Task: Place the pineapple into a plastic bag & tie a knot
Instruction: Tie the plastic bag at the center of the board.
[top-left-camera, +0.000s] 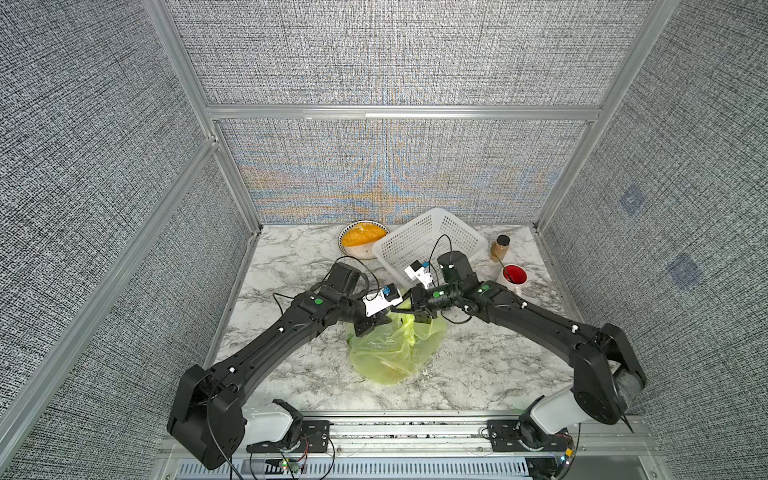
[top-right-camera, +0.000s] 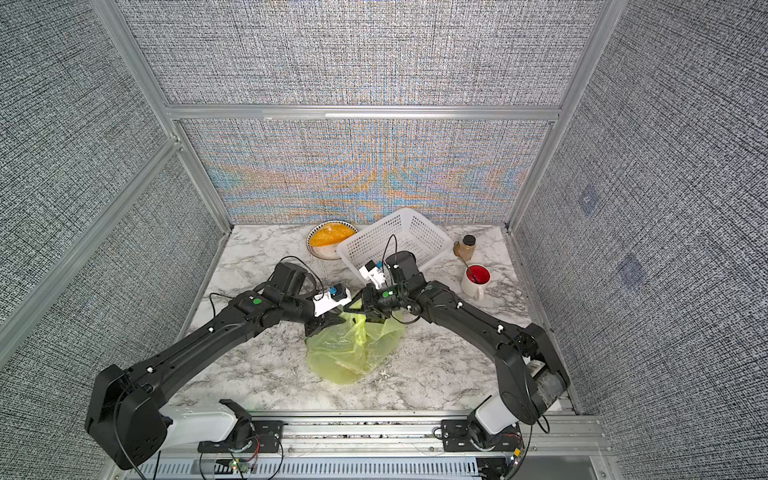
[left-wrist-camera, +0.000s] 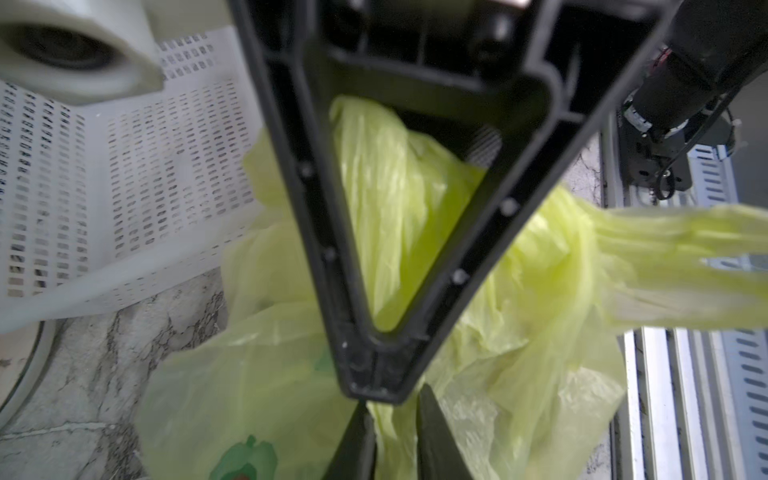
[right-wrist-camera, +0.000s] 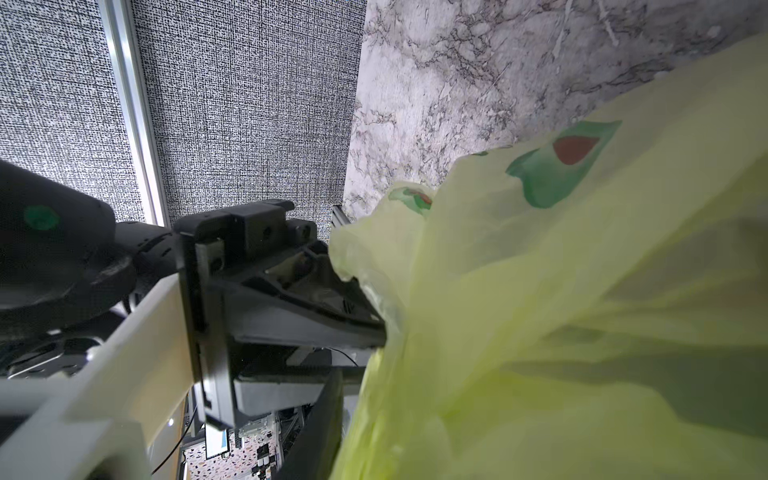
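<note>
The yellow-green plastic bag with avocado prints lies mid-table in both top views. The pineapple shows only dimly through its lower part. Both grippers meet at the bag's bunched top. My left gripper is shut on a handle strip of the bag that runs between its fingers. My right gripper is right beside it with bag film lying between its jaws. In the right wrist view only one of its fingers shows, since film hides the other. Another handle strip trails off sideways. A knot is out of view.
A white perforated basket stands tilted behind the grippers, partly against a bowl of orange food. A brown jar and a white mug of red liquid with a spoon stand at the back right. A metal rail lines the front edge.
</note>
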